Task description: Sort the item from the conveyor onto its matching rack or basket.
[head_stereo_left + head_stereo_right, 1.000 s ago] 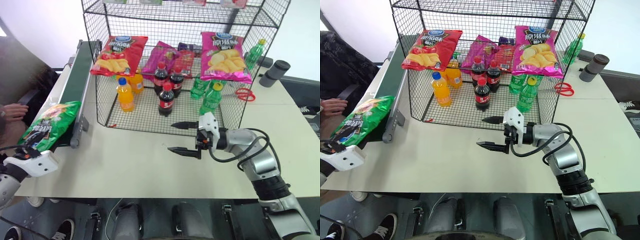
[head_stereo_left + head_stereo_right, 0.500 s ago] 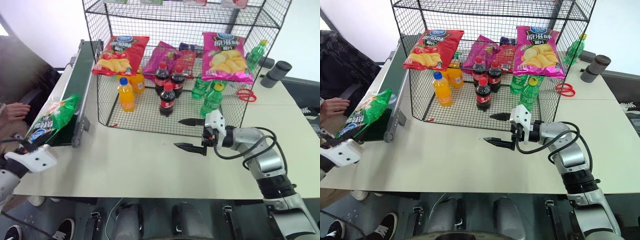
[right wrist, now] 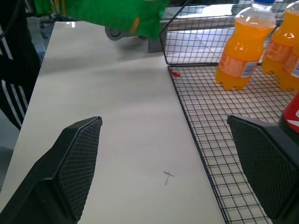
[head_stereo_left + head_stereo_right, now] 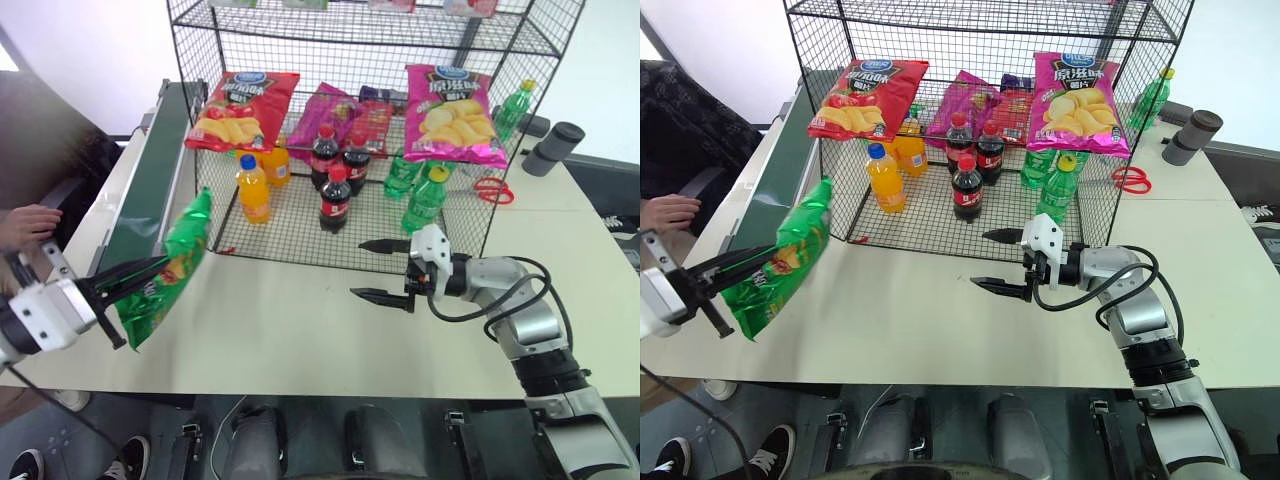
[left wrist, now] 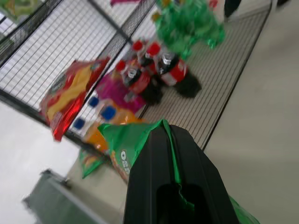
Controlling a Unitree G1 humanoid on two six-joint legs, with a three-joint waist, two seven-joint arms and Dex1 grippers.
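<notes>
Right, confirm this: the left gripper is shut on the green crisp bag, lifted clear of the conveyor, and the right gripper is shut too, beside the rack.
One thing is wrong: the right gripper is open, its two fingers spread wide apart, as the right wrist view shows. The rest holds: the left gripper is shut on the green crisp bag, clear of the conveyor, and the right one sits beside the rack.
</notes>
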